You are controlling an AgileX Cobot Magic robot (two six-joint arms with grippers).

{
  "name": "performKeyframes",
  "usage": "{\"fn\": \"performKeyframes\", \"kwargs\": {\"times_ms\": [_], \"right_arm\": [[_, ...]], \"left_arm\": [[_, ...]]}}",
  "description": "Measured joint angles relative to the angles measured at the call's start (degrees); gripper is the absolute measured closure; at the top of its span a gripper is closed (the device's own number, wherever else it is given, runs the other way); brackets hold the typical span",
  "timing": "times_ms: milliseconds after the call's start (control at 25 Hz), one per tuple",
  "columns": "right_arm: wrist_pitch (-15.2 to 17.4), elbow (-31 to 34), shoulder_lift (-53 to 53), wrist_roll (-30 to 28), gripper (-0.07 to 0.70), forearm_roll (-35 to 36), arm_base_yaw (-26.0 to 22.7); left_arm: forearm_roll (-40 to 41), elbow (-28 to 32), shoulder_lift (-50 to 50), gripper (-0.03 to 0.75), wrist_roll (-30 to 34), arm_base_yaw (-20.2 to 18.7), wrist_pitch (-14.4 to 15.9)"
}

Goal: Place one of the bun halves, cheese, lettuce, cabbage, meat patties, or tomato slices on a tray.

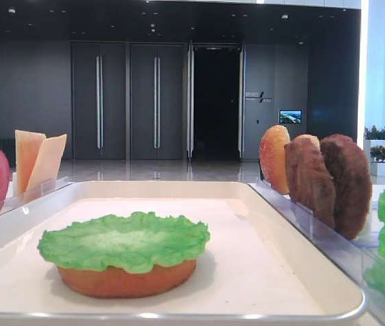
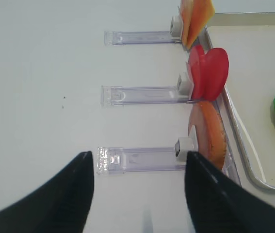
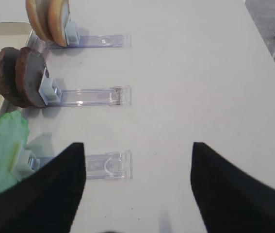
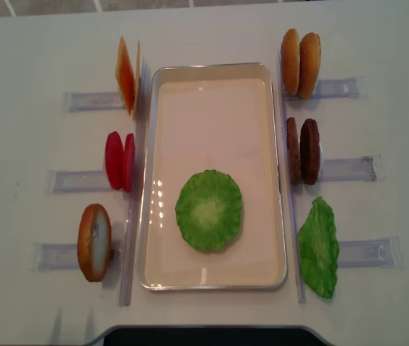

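A white table (image 4: 211,36) carries everything. At its middle lies the white tray (image 4: 211,94), its long side running away from the robot. On the tray's near half sits a bun half (image 1: 127,280), flat on the liner, with a ruffled lettuce leaf (image 4: 209,210) lying on top and covering it from above.

Clear plastic racks (image 4: 348,169) flank the tray, three to a side. On the right stand a second lettuce leaf (image 4: 319,247), two dark meat patties (image 4: 303,151) upright side by side, and a pair of bun discs (image 4: 300,54). On the left stand a bun half on edge (image 4: 94,241), two red tomato slices (image 4: 120,160), and the orange cheese slices (image 4: 128,75).

The right gripper (image 3: 138,187) hovers over bare table beside the lettuce rack, fingers wide apart and empty. The left gripper (image 2: 139,191) hangs to the left of the nearest left rack, fingers likewise spread with nothing between them.
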Motion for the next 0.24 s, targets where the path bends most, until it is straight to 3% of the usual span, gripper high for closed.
{"fn": "performKeyframes", "kwargs": {"times_ms": [240], "right_arm": [[0.00, 0.00, 0.00, -0.01, 0.157, 0.00, 0.00]], "left_arm": [[0.00, 0.00, 0.00, 0.263, 0.00, 0.00, 0.00]]}}
